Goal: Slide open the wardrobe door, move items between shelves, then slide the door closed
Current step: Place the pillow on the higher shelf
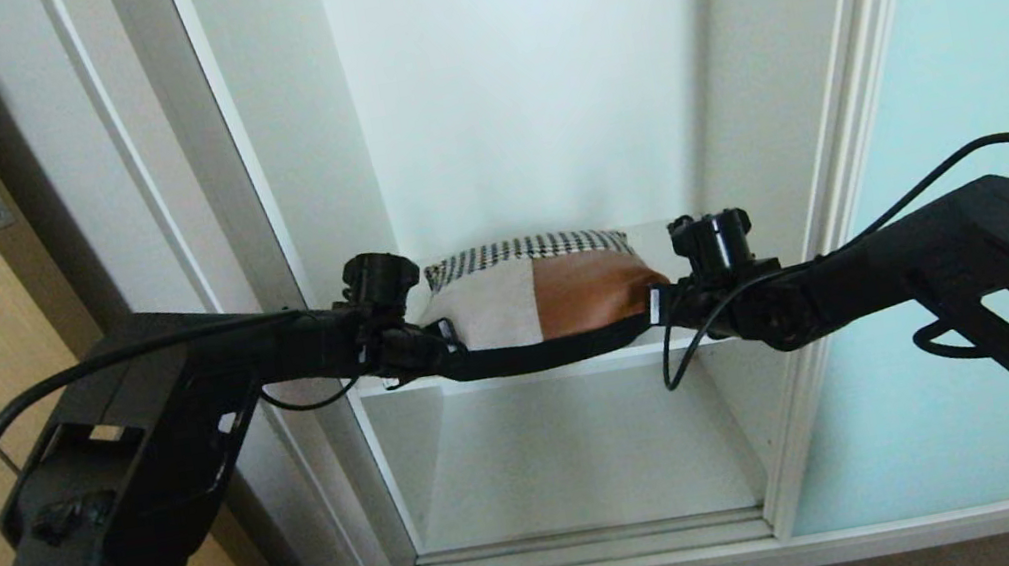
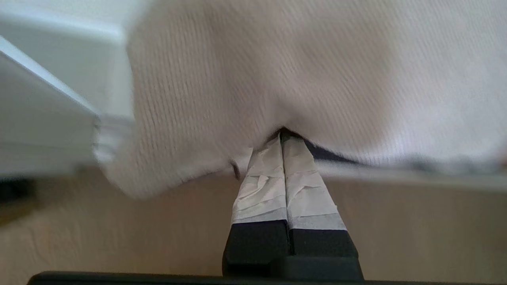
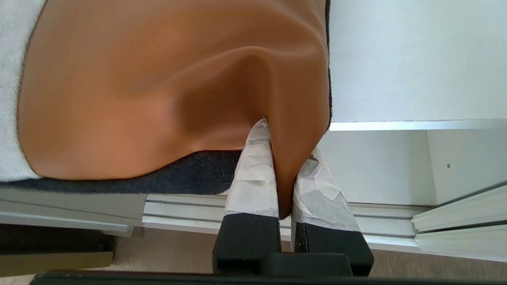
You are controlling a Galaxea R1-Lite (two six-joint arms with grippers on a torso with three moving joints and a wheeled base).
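Both arms reach forward, left end effector (image 2: 282, 138) and right end effector (image 3: 283, 158) clamped

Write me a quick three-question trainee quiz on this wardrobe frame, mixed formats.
1. True or false: the left pincer and right pincer each pinch the cushion.
2. Which panel does the right pincer grip? A) houndstooth B) cream C) rust-orange
3. Fill in: the sliding door stands to the robot's ____ of the open bay.

Key: 1 true; 2 C; 3 right
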